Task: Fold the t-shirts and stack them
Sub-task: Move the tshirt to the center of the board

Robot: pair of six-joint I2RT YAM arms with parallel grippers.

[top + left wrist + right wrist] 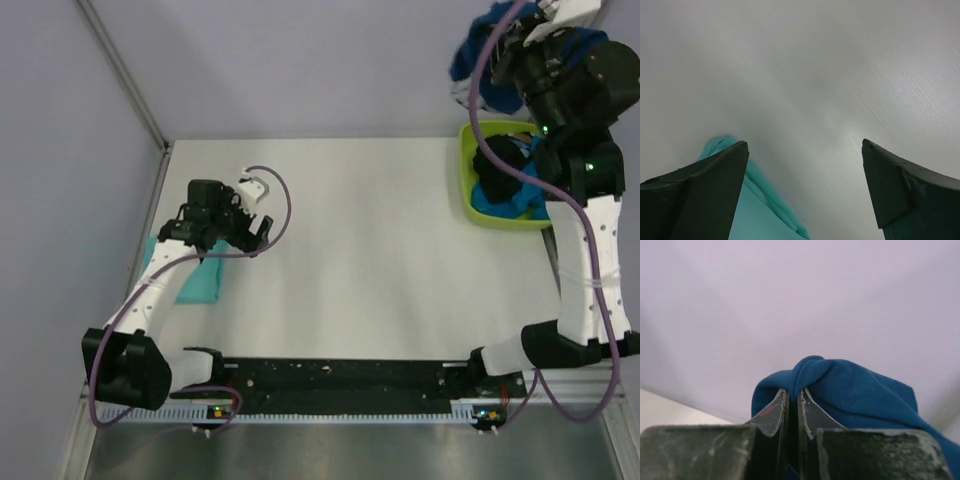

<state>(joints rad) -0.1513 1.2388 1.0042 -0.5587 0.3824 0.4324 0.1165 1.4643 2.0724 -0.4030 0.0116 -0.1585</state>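
Up at the far right, the right gripper (794,396) is pinched together on a fold of a bright blue soft cloth t-shirt (855,390), held in the air near the lime-green plastic tub (466,175). In the tub a black t-shirt (503,165) lies bunched on more blue cloth. At the left, the left gripper (805,147) hovers with jaws wide apart just beside a folded light teal t-shirt (200,285) on the white table (380,260).
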